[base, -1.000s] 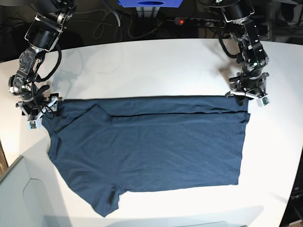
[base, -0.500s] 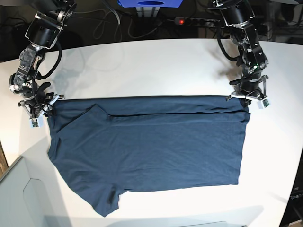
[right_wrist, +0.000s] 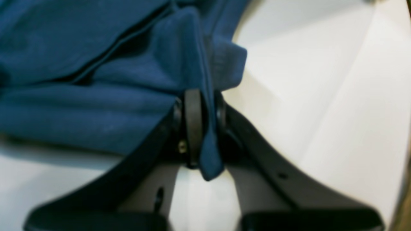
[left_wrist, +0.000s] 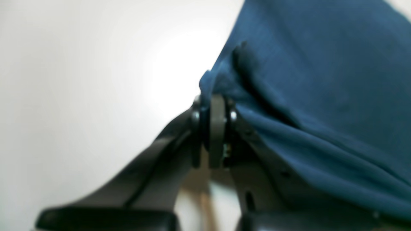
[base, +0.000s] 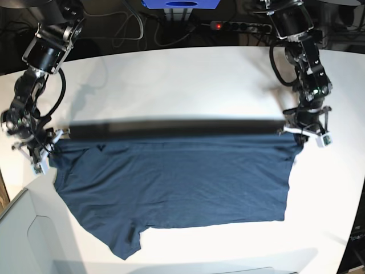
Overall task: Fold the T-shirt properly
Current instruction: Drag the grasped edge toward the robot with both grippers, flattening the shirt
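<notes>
The dark navy-teal T-shirt point(base: 171, 182) lies spread across the white table, a sleeve pointing to the near left. Its far edge is lifted off the table and shows as a blurred dark band stretched between both grippers. My left gripper point(base: 305, 132) is at the right end of that band. In the left wrist view the left gripper point(left_wrist: 213, 106) is shut on a pinch of the T-shirt point(left_wrist: 321, 96). My right gripper point(base: 43, 145) holds the left end. In the right wrist view the right gripper point(right_wrist: 205, 102) is shut on a fold of the T-shirt point(right_wrist: 80, 80), and a tab of cloth hangs between its fingers.
The white table point(base: 188, 80) reaches to its dark far edge, where cables and a power strip point(base: 234, 25) with a red light lie. A blue object point(base: 181, 3) sits at the top middle. A grey box point(base: 23, 240) stands at the near left corner.
Both grippers have shut on the shirt's far edge and moved toward the near side, lifting it. The folded-over strip along the far edge has come up into a taut band.
</notes>
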Tool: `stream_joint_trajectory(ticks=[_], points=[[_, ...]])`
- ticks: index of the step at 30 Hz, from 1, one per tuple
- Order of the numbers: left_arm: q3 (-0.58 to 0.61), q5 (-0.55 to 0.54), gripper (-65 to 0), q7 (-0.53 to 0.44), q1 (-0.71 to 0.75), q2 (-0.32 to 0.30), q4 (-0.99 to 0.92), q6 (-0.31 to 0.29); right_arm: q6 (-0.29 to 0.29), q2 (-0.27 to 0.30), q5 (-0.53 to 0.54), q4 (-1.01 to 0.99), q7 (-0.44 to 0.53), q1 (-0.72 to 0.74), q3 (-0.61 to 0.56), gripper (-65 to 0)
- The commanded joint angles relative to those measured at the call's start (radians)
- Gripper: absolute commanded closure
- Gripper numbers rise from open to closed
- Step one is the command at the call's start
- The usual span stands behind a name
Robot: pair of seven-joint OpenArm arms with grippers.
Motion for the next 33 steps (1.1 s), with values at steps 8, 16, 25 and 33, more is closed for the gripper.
stream_joint_trajectory(ticks=[8, 16, 25, 33], points=[[-0.002, 0.005, 0.0, -0.031, -0.070, -0.032, 0.051, 0.009, 0.010, 0.037, 0.002, 0.020, -0.001, 0.152, -0.084, -0.2], [-0.005, 0.005, 0.0, 0.001, -0.022, -0.029, 0.050, 0.009, 0.010, 0.037, 0.002, 0.021, -0.004, 0.060, -0.081, -0.2], [-0.010, 0.005, 0.0, 0.009, 0.094, -0.007, 0.097, 0.009, 0.010, 0.037, 0.008, 0.126, 0.002, -0.149, -0.078, -0.2], [-0.010, 0.005, 0.0, 0.011, 0.269, 0.034, 0.255, 0.009, 0.010, 0.008, 0.010, 0.328, 0.007, -0.336, -0.006, -0.2]])
